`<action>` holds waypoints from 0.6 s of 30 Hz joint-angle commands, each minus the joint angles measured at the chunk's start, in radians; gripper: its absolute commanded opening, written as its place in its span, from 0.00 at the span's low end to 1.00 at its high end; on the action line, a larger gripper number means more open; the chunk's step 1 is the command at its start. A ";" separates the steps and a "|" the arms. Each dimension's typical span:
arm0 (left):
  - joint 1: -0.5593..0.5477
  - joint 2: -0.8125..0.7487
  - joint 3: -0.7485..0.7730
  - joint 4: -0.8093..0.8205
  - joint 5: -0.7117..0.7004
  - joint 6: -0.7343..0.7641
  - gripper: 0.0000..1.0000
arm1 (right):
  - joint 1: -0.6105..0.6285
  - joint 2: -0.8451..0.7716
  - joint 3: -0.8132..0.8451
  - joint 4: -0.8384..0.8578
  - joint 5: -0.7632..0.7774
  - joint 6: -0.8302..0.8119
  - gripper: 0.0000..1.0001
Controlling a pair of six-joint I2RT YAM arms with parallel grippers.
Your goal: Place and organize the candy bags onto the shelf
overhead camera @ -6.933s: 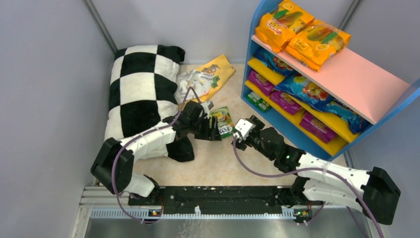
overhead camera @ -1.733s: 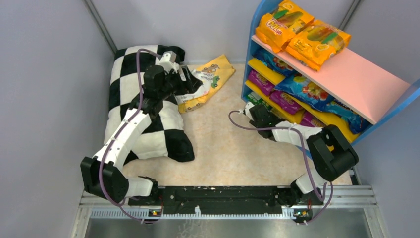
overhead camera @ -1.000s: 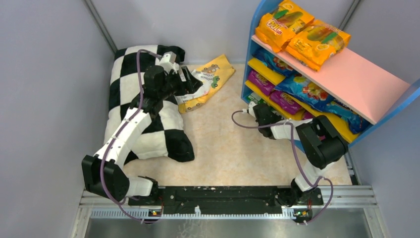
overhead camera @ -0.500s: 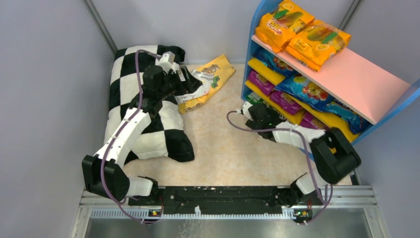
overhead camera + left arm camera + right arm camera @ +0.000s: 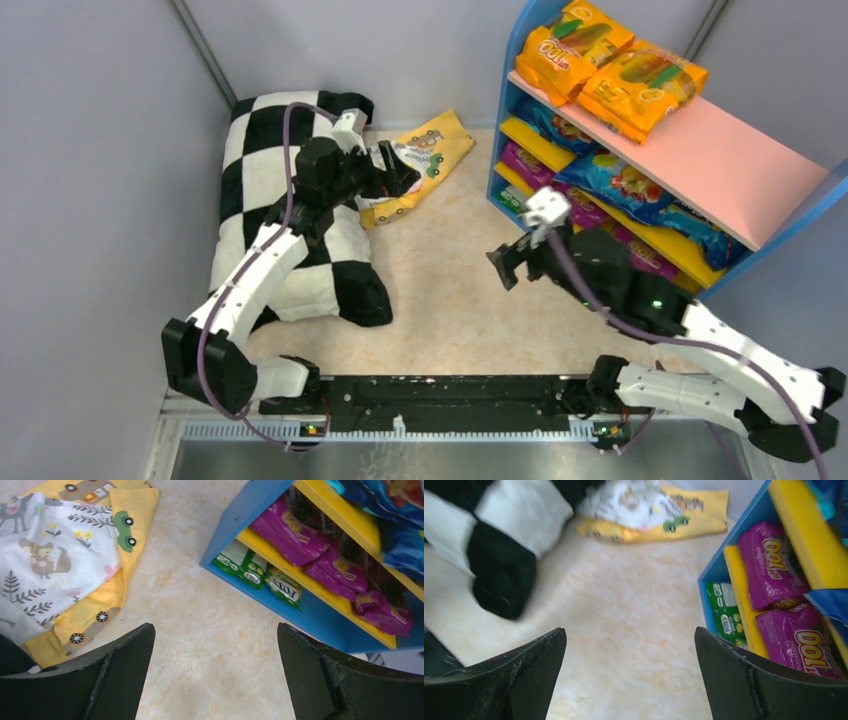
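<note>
- Bags point(image 5: 608, 68) in orange are lying on the pink top board of the shelf point(image 5: 725, 170), bunched at its far end and overlapping each other.
- Blue bags point(image 5: 620, 182) are lying on the upper yellow board, their edges hanging a little past its front.
- Purple bags point(image 5: 340, 565) are lying in a row on the lower yellow board.
- Green bags point(image 5: 250, 569) are sitting on the bottom blue board at the shelf's far-left corner, two of them just beside each other.
- I am holding my left end effector point(image 5: 213, 635) spread wide with nothing between its fingers.
- It is hovering above the near edge of a cloth point(image 5: 425, 150), yellow with little cars and white with foxes, which is lying crumpled on the counter point(image 5: 440, 300).
- The cloth is touching a checkered pillow point(image 5: 275, 175), and my left arm is reaching over that pillow.
- I am holding my right end effector point(image 5: 628, 635) wide open too, gripping nothing.
- It is hanging over bare counter just in front of the shelf's lower left corner, apart from the green and purple bags.
- No bag is showing on the counter in any view; the cloth and pillow are the only loose things there.
</note>
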State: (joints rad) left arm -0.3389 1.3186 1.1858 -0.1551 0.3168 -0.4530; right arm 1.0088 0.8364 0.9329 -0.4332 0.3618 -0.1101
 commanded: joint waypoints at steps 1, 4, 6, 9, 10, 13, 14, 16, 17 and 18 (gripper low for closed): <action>-0.053 -0.137 -0.010 0.100 0.018 0.076 0.98 | 0.002 -0.122 0.221 -0.115 -0.027 0.335 0.99; -0.073 -0.228 -0.057 0.201 0.079 0.100 0.99 | 0.002 -0.186 0.338 -0.155 -0.028 0.367 0.99; -0.075 -0.294 -0.102 0.299 0.125 0.110 0.99 | 0.002 -0.240 0.362 -0.115 -0.013 0.379 0.99; -0.077 -0.391 -0.171 0.405 0.181 0.138 0.99 | 0.002 -0.329 0.344 -0.004 -0.060 0.363 0.99; -0.077 -0.421 -0.184 0.428 0.193 0.150 0.99 | 0.001 -0.356 0.329 0.041 -0.086 0.359 0.99; -0.077 -0.510 -0.214 0.478 0.229 0.183 0.99 | 0.001 -0.427 0.295 0.147 -0.164 0.337 0.99; -0.077 -0.550 -0.223 0.491 0.238 0.191 0.99 | 0.001 -0.447 0.284 0.177 -0.188 0.331 0.99; -0.074 -0.604 -0.245 0.527 0.242 0.200 0.99 | -0.001 -0.482 0.257 0.237 -0.223 0.326 0.99; -0.073 -0.630 -0.257 0.549 0.240 0.201 0.99 | -0.001 -0.496 0.242 0.261 -0.227 0.327 0.99; -0.069 -0.652 -0.274 0.570 0.230 0.199 0.99 | -0.001 -0.507 0.231 0.278 -0.230 0.330 0.99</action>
State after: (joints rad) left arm -0.4145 0.7399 0.9531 0.2588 0.5198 -0.2981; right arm 1.0084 0.3634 1.2106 -0.2905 0.2150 0.2203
